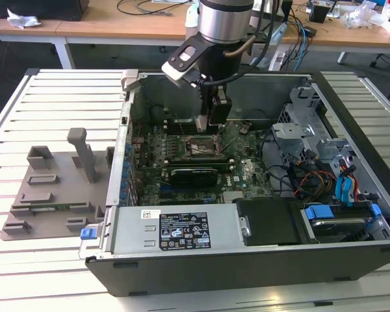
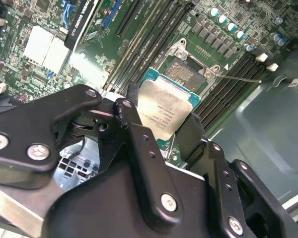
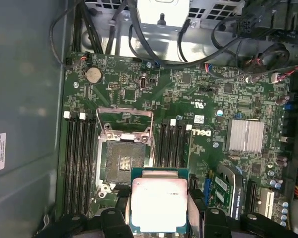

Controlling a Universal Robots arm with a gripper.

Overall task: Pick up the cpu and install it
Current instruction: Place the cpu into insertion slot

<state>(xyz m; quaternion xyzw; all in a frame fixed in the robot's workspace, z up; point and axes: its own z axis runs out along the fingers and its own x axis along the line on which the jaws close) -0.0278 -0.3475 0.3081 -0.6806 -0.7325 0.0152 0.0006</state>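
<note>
We saw the gripper with its fingers closed on the cpu, held over the motherboard near the open socket. Small print covered the cpu's lid. Memory slots flanked the socket.

White slatted table, two things resting on it.

In the exterior view I see the table, its top made of pale parallel slats, carrying an open black computer case that lies on its side toward the exterior view's right. A grey plastic tray with upright posts sits flat on the slats toward the exterior view's left, just beside the case; I cannot tell whether they touch.
</note>
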